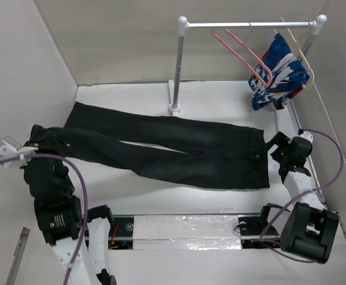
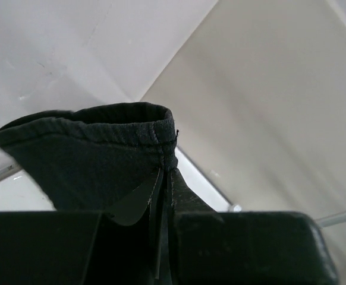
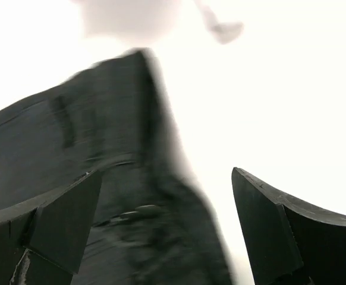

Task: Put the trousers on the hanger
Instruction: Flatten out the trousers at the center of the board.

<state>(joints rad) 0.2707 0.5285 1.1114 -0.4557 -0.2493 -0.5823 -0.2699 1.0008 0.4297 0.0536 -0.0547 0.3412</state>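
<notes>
**Cuff pinched, waist end free, hanger not yet in play**

Nearest, left side: the left gripper [image 2: 164,196] has its jaws pressed together on a leg cuff of the trousers [image 1: 179,145]. The stitched hem stands up out of the grip, lifted well off the table [image 1: 220,101].

Nearest, right side: the right gripper [image 3: 164,184] hangs just over the waistband end, jaws spread wide with nothing between them. The dark cloth below it is blurred, and I cannot tell whether a fingertip touches it.

Middle ground: the trousers lie full length across the table, waist to the right and legs running left. The far leg is flat. The near leg ends in the left arm's pinch.

Far: the rail [image 1: 250,25] crosses the back right corner. The hanger [image 1: 244,46], the pink one, hangs from it by its hook, bare and well apart from the trousers. Beside it a patterned garment [image 1: 278,71] hangs on a cream-white hanger [image 1: 301,56].

Judgement: this reads as the laying-out stage, and nothing has gone onto the hanger. Next, I think the free right arm needs to close on the waistband end of the trousers. Alternatively the legs could be gathered together so that they can feed through the triangle. The held cuff gives a ready leading edge for that. The risk is that the single pinch drags the cloth askew.
</notes>
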